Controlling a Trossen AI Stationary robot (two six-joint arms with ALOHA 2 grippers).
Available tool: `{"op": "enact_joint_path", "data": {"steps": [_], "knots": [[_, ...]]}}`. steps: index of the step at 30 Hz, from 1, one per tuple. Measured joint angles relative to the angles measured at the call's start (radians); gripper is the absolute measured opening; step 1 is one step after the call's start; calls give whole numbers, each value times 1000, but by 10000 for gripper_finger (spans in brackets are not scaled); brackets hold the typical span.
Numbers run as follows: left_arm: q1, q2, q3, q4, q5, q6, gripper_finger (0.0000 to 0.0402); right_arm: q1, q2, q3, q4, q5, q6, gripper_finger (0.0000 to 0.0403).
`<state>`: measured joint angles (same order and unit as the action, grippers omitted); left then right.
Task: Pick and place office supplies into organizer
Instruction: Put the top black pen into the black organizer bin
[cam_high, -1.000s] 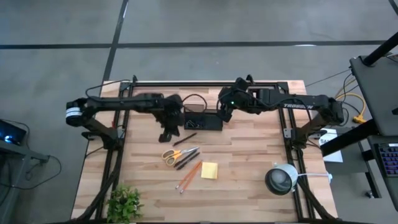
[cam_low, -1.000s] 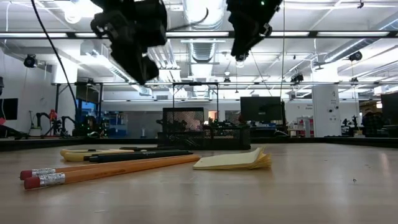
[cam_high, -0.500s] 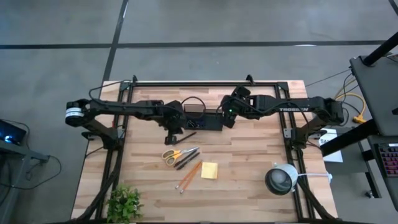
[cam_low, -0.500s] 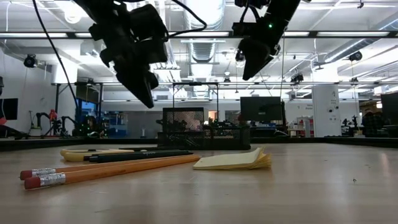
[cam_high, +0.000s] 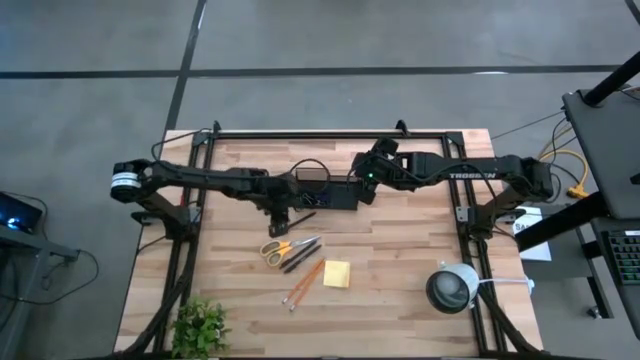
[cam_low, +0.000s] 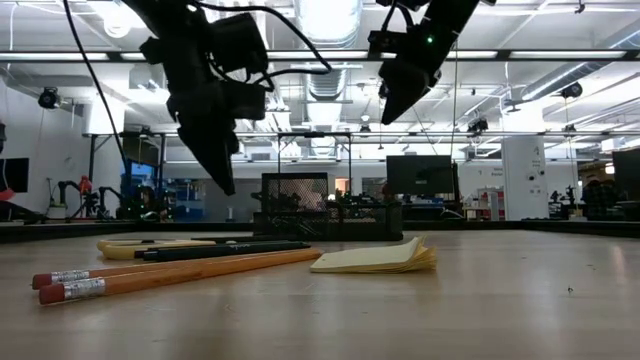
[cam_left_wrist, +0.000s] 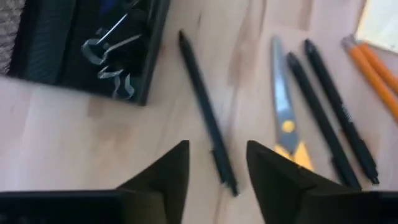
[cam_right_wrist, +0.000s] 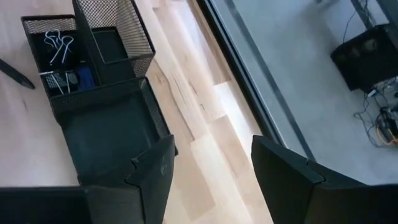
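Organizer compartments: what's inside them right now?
The organizer holds metal clips and a small blue item in its small sections; the large front tray looks bare. The tall mesh cup's bottom is hidden.

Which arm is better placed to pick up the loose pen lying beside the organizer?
Left: the left gripper, jaws open, hangs right above the pen; the right gripper faces the organizer.

A grey concrete floor surrounded the wooden table, under ceiling lights and exposed ducts.
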<state>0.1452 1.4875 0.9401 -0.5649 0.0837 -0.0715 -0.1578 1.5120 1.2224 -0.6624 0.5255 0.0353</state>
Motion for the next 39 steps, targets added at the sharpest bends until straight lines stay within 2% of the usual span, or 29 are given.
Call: {"op": "enact_joint_path", "data": {"steps": [2, 5, 11, 18, 27, 39], "knots": [[-29, 0, -27, 45, 0, -3, 170, -12, 0, 0, 0, 0, -7, 201], [-67, 17, -71, 132, -33, -49, 176, -31, 0, 0, 0, 0, -9, 201], [-83, 46, -119, 167, -144, -148, 138, -56, 0, 0, 1, -1, -10, 201], [-80, 66, -158, 192, -82, -198, 112, -65, 0, 0, 23, -3, -20, 201], [-81, 140, -153, 209, -92, -211, 109, -66, 0, 0, 34, -3, -20, 201], [-80, 187, -155, 228, -83, -72, 11, -70, 0, 0, 33, -3, -17, 201]]}}
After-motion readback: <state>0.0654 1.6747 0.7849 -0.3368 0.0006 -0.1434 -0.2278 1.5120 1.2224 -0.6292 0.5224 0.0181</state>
